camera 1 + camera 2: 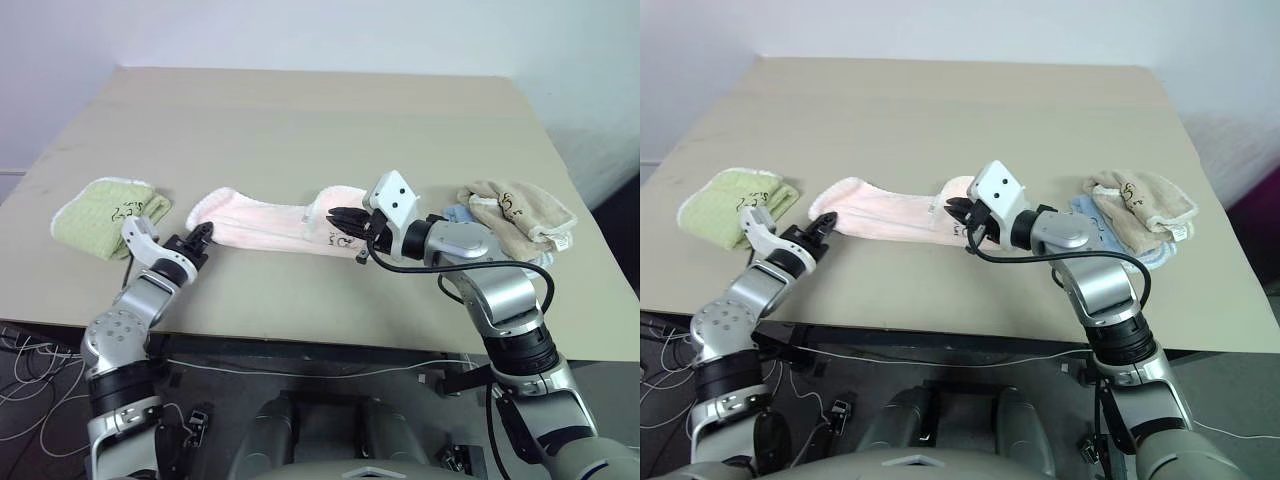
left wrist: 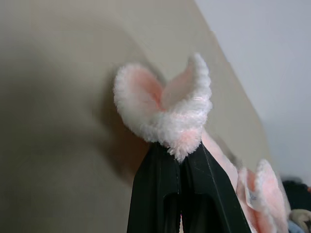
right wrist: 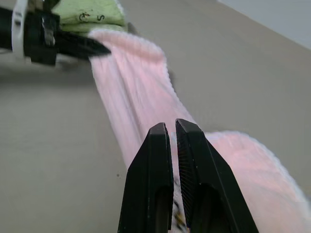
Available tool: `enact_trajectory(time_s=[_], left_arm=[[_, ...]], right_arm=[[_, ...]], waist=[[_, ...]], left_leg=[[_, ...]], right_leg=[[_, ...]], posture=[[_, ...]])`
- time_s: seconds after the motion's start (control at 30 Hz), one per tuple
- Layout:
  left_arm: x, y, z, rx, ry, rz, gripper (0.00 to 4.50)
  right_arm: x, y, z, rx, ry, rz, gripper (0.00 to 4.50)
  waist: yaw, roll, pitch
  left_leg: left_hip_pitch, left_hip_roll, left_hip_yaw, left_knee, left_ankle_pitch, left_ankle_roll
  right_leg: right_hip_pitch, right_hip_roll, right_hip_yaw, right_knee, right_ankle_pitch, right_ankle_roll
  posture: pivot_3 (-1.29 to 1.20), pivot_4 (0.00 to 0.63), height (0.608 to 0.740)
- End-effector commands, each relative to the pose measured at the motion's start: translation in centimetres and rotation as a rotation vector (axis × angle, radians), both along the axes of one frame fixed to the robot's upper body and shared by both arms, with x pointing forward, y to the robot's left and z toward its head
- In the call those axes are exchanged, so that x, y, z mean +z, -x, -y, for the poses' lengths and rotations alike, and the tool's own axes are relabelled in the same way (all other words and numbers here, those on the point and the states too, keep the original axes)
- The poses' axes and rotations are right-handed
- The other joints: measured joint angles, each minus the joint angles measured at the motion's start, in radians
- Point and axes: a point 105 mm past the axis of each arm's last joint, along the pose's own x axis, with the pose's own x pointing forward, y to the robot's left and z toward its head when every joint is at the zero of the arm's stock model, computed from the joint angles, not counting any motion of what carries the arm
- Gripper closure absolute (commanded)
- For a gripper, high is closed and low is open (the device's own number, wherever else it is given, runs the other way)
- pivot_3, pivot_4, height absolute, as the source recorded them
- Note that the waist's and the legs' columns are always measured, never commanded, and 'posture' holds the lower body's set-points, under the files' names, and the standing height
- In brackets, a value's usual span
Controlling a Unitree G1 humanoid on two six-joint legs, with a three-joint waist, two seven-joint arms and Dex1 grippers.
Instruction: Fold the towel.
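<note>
Stretched across the near middle of the matte beige tabletop (image 1: 300, 120): pale pink, fluffy terry-cloth towel (image 1: 262, 222), long and narrow, whitish hems. Left gripper (image 1: 206, 234) pinched tight on its left end, pile bunched into a curled tuft. Right gripper (image 1: 337, 216) shut but empty above the right end. Beside: folded light green towel (image 1: 105, 213) left, crumpled tan towel (image 1: 515, 215) right. Far half bare.

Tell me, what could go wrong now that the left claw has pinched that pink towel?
The left gripper holds only a small tuft of the pink towel at its corner, so it might slip free if pulled. The right gripper pinches nothing. The green towel lies close by the left gripper and could get dragged.
</note>
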Motion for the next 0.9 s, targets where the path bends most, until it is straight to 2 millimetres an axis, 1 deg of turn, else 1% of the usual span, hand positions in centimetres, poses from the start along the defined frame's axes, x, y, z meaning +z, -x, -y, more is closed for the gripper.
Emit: enact_trajectory(time_s=[0.03, 0.13, 0.17, 0.23, 0.27, 0.3, 0.37, 0.43, 0.5, 0.53, 0.6, 0.63, 0.67, 0.7, 0.77, 0.83, 0.87, 0.9], left_arm=[[3.5, 0.0, -2.5, 0.056, -0.054, 0.118, 4.48], [4.4, -0.1, -2.9, 0.042, -0.100, 0.138, 4.48], [4.8, -0.4, -2.4, 0.013, -0.130, 0.152, 4.48], [5.7, -0.8, -0.7, -0.061, -0.174, 0.186, 4.48], [6.1, -1.1, 0.9, -0.121, -0.210, 0.210, 4.48], [6.4, -1.2, 1.9, -0.161, -0.232, 0.225, 4.48], [7.2, -1.4, 6.3, -0.331, -0.328, 0.288, 4.48], [7.4, -1.2, 8.9, -0.434, -0.395, 0.328, 4.48], [7.5, -0.9, 12.5, -0.555, -0.495, 0.383, 4.48], [7.5, -0.8, 13.8, -0.602, -0.523, 0.403, 4.48], [7.6, -0.6, 15.3, -0.657, -0.544, 0.431, 4.48], [7.7, -0.3, 16.6, -0.706, -0.558, 0.456, 4.48], [7.7, 0.3, 18.2, -0.770, -0.591, 0.483, 4.48], [7.7, 0.7, 19.2, -0.815, -0.615, 0.501, 4.48], [6.5, 1.4, 20.9, -0.906, -0.715, 0.503, 4.48], [5.1, 1.6, 21.6, -0.949, -0.800, 0.483, 4.48], [4.8, 1.5, 21.7, -0.955, -0.820, 0.478, 4.48], [3.9, 1.5, 21.9, -0.976, -0.854, 0.460, 4.48]], right_arm=[[1.1, 0.2, 0.4, -0.009, -0.003, 0.057, 4.19], [1.2, -0.1, 0.7, -0.028, -0.004, 0.060, 4.19], [1.2, -0.2, 0.9, -0.041, -0.003, 0.061, 4.19], [1.2, -0.7, 1.3, -0.069, -0.002, 0.062, 4.19], [1.2, -1.0, 1.6, -0.088, -0.003, 0.062, 4.19], [1.2, -1.1, 1.7, -0.100, -0.003, 0.063, 4.19], [1.3, -1.7, 2.3, -0.142, -0.009, 0.063, 4.19], [1.3, -2.0, 2.6, -0.164, -0.013, 0.063, 4.19], [1.3, -2.4, 3.1, -0.196, -0.014, 0.065, 4.19], [1.3, -2.5, 3.3, -0.210, -0.014, 0.065, 4.19], [1.3, -2.7, 3.6, -0.231, -0.015, 0.066, 4.19], [1.3, -3.0, 4.0, -0.257, -0.016, 0.067, 4.19], [1.4, -3.4, 4.7, -0.305, -0.018, 0.069, 4.19], [1.4, -3.7, 5.2, -0.338, -0.020, 0.070, 4.19], [1.7, -4.3, 6.4, -0.402, -0.036, 0.074, 4.19], [1.9, -4.4, 6.8, -0.426, -0.046, 0.079, 4.19], [1.9, -4.4, 6.9, -0.430, -0.047, 0.080, 4.19], [2.0, -4.4, 7.0, -0.434, -0.051, 0.081, 4.19]], waist=[[-0.004, 0.000, 0.000], [-0.004, 0.000, 0.000], [-0.004, 0.000, 0.000], [-0.004, 0.000, 0.000], [0.000, 0.000, 0.000], [0.001, 0.000, 0.000], [0.002, -0.001, 0.000], [-0.001, -0.001, 0.000], [-0.003, -0.001, 0.000], [-0.004, -0.001, 0.000], [-0.008, -0.001, 0.000], [-0.010, -0.001, 0.000], [-0.010, -0.001, 0.000], [-0.009, 0.000, 0.001], [-0.007, 0.000, 0.001], [-0.007, 0.000, 0.001], [-0.008, 0.000, 0.001], [-0.008, 0.000, 0.001]], left_leg=[[0.000, 0.000, 0.000, 0.000, 0.000, 0.000], [0.000, 0.000, 0.000, -0.001, 0.000, 0.000], [0.000, 0.000, 0.000, -0.002, 0.000, 0.000], [0.000, 0.000, 0.000, -0.002, 0.000, -0.001], [0.000, 0.000, 0.000, -0.003, 0.000, -0.001], [0.000, 0.000, 0.000, -0.003, 0.000, -0.001], [0.000, -0.001, 0.000, -0.003, 0.000, -0.001], [-0.001, -0.002, 0.000, -0.003, 0.000, -0.001], [-0.001, -0.001, 0.000, -0.004, 0.001, -0.001], [-0.001, -0.001, 0.001, -0.006, 0.001, -0.002], [-0.001, -0.001, 0.001, -0.009, 0.002, -0.003], [-0.001, 0.000, 0.002, -0.010, 0.003, -0.004], [-0.001, 0.001, 0.002, -0.011, 0.003, -0.005], [-0.001, 0.001, 0.002, -0.012, 0.004, -0.005], [-0.001, 0.001, 0.002, -0.012, 0.004, -0.006], [-0.001, 0.001, 0.002, -0.011, 0.004, -0.005], [-0.001, 0.001, 0.002, -0.011, 0.004, -0.005], [-0.001, 0.001, 0.002, -0.011, 0.004, -0.005]], right_leg=[[0.000, 0.000, 0.000, 0.000, 0.000, 0.000], [-0.001, 0.000, 0.000, 0.000, 0.000, 0.000], [-0.001, 0.000, 0.000, -0.001, 0.000, 0.000], [-0.001, 0.000, 0.000, -0.001, 0.000, 0.000], [-0.001, 0.000, 0.000, -0.001, 0.000, 0.000], [-0.001, -0.001, 0.000, -0.001, 0.000, 0.000], [0.000, -0.001, 0.000, -0.002, 0.000, 0.000], [0.000, -0.001, 0.000, -0.002, 0.000, 0.000], [-0.001, -0.001, 0.001, -0.002, 0.000, 0.000], [-0.002, -0.001, 0.001, -0.002, 0.000, 0.000], [-0.004, -0.001, 0.002, -0.002, 0.000, 0.000], [-0.005, 0.000, 0.002, -0.002, 0.000, 0.000], [-0.006, 0.001, 0.003, -0.002, 0.000, 0.000], [-0.007, 0.001, 0.003, -0.001, 0.000, -0.001], [-0.007, 0.001, 0.003, -0.001, 0.000, -0.001], [-0.007, 0.001, 0.003, -0.001, 0.000, -0.001], [-0.007, 0.001, 0.003, -0.001, 0.000, -0.001], [-0.007, 0.001, 0.003, -0.001, 0.000, -0.001]], posture=[[0.00, 0.150, 0.740], [0.00, 0.150, 0.740], [0.00, 0.150, 0.740], [0.00, 0.150, 0.740], [0.00, 0.150, 0.740], [0.00, 0.150, 0.740], [0.00, 0.150, 0.740], [0.00, 0.150, 0.740], [0.00, 0.150, 0.740], [0.00, 0.150, 0.740], [0.00, 0.150, 0.740], [0.00, 0.150, 0.740], [0.00, 0.150, 0.740], [0.00, 0.150, 0.740], [0.00, 0.150, 0.740], [0.00, 0.150, 0.740], [0.00, 0.150, 0.740], [0.00, 0.150, 0.740]])
